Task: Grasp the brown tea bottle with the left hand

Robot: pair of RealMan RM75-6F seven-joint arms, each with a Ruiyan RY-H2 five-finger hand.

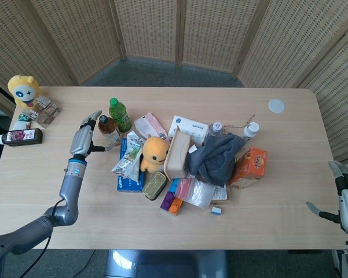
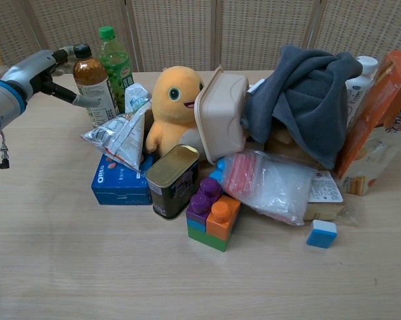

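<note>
The brown tea bottle [image 1: 109,131] [image 2: 93,84] stands upright with a black cap at the left edge of the clutter pile. My left hand [image 1: 85,136] [image 2: 43,71] is right beside it on its left, fingers apart. In the chest view the thumb reaches across the front of the label and the fingers reach behind the cap; no firm grip shows. My right hand [image 1: 347,200] hangs open off the table's near right corner, far from everything.
A green bottle [image 1: 120,114] [image 2: 116,61] stands just right of the tea bottle. A snack bag [image 2: 119,139], Oreo box [image 2: 117,182], orange plush [image 2: 174,107] and tin [image 2: 173,180] crowd the right. A dark bottle [image 1: 20,136] lies at far left.
</note>
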